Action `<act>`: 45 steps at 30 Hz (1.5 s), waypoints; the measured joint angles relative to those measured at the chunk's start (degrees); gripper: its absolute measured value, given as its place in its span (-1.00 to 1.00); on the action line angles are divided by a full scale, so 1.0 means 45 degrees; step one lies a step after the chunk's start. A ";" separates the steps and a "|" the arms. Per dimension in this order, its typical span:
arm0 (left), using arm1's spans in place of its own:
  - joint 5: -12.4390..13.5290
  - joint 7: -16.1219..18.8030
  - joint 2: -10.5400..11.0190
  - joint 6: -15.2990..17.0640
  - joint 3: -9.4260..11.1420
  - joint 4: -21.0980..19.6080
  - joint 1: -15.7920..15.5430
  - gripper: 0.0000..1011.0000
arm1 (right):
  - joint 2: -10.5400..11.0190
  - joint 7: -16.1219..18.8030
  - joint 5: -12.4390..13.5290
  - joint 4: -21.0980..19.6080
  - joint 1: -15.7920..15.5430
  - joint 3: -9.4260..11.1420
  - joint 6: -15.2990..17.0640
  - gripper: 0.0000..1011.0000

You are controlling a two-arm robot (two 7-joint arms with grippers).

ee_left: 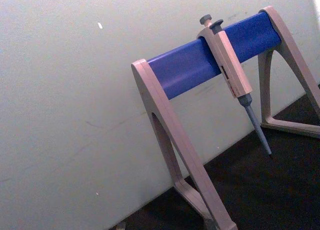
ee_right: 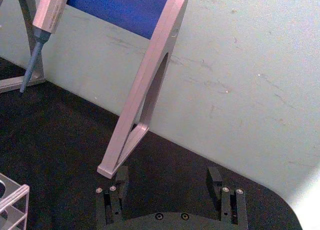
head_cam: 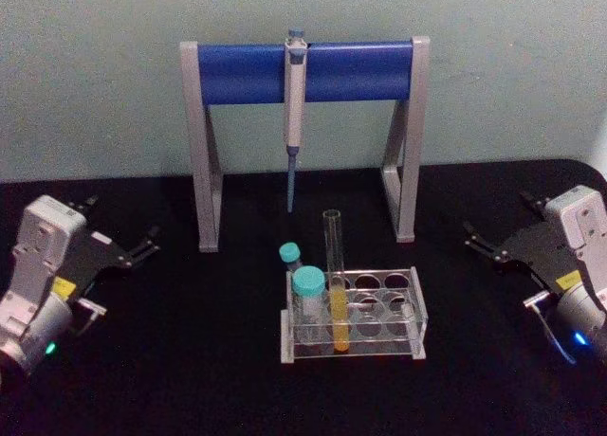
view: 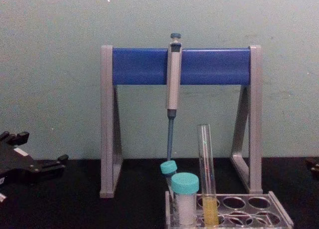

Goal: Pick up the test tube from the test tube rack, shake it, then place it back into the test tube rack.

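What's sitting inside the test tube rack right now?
The test tube with yellow liquid, a teal-capped white vial, and a small tilted teal-capped tube behind it, whose lower end the vial hides.

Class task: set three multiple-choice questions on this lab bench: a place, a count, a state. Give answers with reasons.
1. Where is the test tube?
A. upright in the test tube rack
B. lying flat
C. held aloft

2. How many teal-capped vials stand beside it?
A. one
B. two
C. four

3. The right gripper is:
A. shut on the tube
B. open and empty
C. shut, empty

Answers:
1 A, it stands in a rack hole.
2 B, one large in front, one small and tilted behind.
3 B, its fingers stand apart, holding nothing; the left gripper is parked opposite.
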 joint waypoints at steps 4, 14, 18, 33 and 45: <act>0.0000 0.0000 0.0000 0.0000 0.0000 0.0000 -0.0001 0.98 | 0.0006 -0.0001 0.0001 0.0000 0.0006 -0.0001 -0.0001 0.98; 0.0000 0.0000 0.0000 0.0000 0.0000 0.0000 0.0000 0.98 | 0.0016 0.0000 0.0001 0.0000 0.0012 -0.0001 -0.0002 0.98; 0.0001 0.0000 0.0000 0.0000 0.0000 0.0000 0.0000 0.98 | 0.0017 0.0000 0.0001 0.0000 0.0013 -0.0001 -0.0001 0.98; 0.0000 0.0000 0.0000 0.0000 0.0000 0.0000 0.0000 0.98 | 0.0018 0.0000 0.0000 0.0000 0.0012 -0.0001 0.0000 0.98; 0.0001 0.0000 0.0000 0.0000 0.0000 0.0000 0.0000 0.98 | 0.0018 0.0000 0.0000 0.0000 0.0011 0.0000 0.0000 0.98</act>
